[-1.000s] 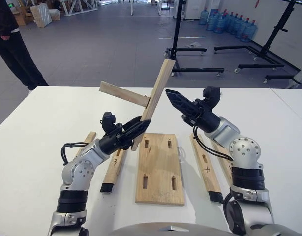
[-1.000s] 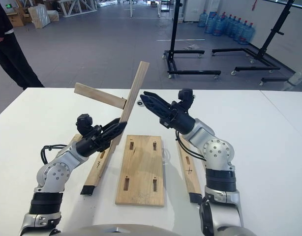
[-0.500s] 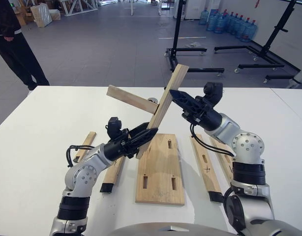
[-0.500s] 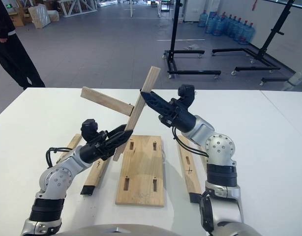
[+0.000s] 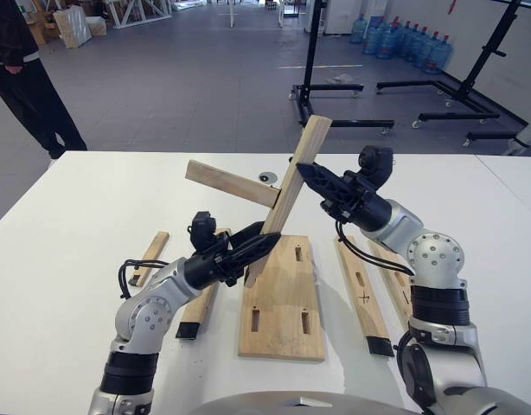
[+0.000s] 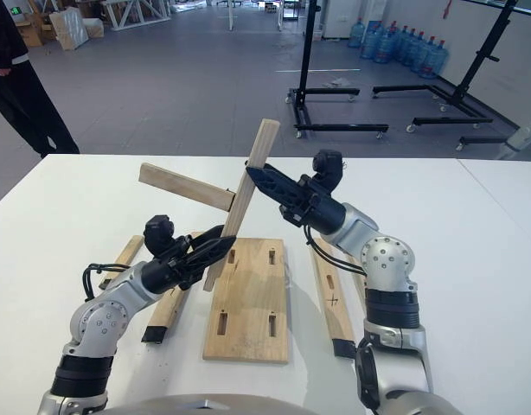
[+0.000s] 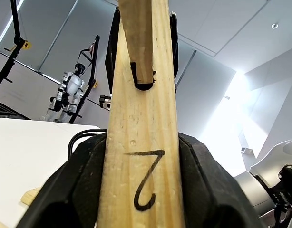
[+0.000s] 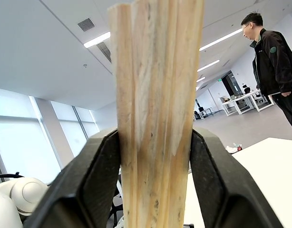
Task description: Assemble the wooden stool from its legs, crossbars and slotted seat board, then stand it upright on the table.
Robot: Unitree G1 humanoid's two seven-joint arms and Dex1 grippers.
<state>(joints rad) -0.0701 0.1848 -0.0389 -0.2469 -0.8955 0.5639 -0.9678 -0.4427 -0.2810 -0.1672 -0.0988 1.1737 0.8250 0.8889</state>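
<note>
A pale wooden leg (image 5: 293,188), its crossbar (image 5: 227,181) projecting toward 10 o'clock, is held tilted above the 12 o'clock end of the flat, slotted wooden seat board (image 5: 281,303) on the white surface (image 5: 67,225), presumably for slotting in. The left pincer (image 5: 267,242) is clamped on its lower end, the right pincer (image 5: 304,171) higher up.

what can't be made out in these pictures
- Left eye view: the left gripper and its arm cover part of the lying leg, so its slots are hidden.
- Left eye view: the right arm hides much of the outermost leg.
- Left wrist view: the crossbar, set in the held leg, runs off the top edge, so its far end is unseen.
- Left eye view: the small round thing is too small to identify.
</note>
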